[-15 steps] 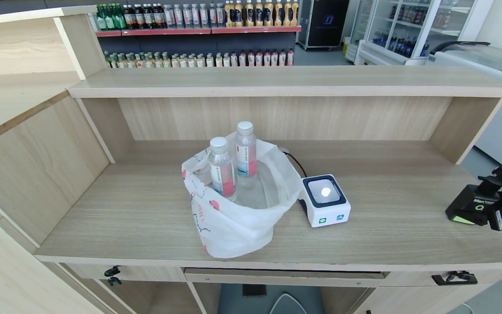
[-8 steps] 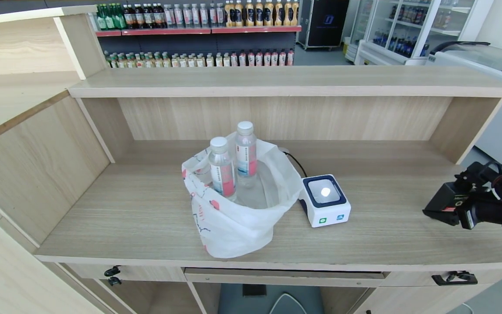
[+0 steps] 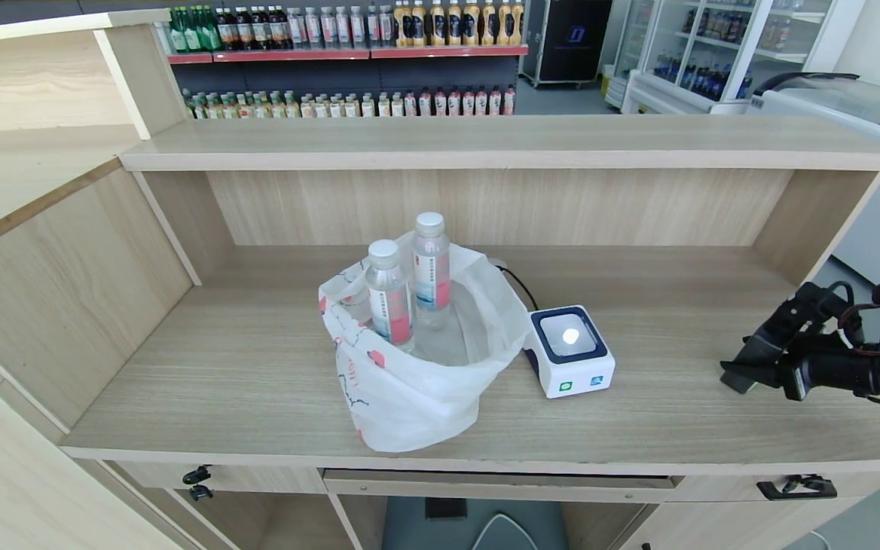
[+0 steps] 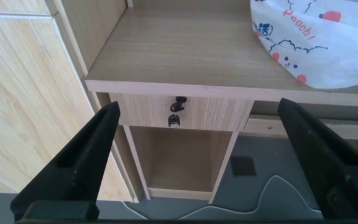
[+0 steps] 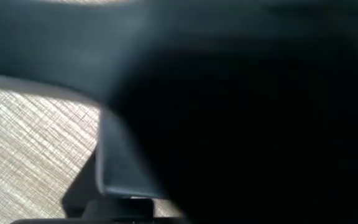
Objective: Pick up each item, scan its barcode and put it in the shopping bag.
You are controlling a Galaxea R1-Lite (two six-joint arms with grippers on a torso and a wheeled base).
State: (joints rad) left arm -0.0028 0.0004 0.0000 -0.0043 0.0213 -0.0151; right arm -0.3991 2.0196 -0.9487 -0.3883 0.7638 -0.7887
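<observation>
My right tool [image 3: 761, 359] pinches a dark box [image 3: 739, 373] over the desk's [image 3: 257, 382] right edge, at 3 o'clock from the scanner [image 3: 570, 351], with a broad stretch of desk between them. The shopping bag [image 3: 409, 397] sits just beside the scanner at its 9 o'clock, with two bottles [image 3: 390, 298] upright inside. My left tool [image 4: 197, 109] hangs spread before the desk's front edge.

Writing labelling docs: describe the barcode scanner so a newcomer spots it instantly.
On the wooden counter, look just right of the white shopping bag holding two bottles. The barcode scanner is the small white cube with a navy-framed, lit window on top and a black cable behind it.
</observation>
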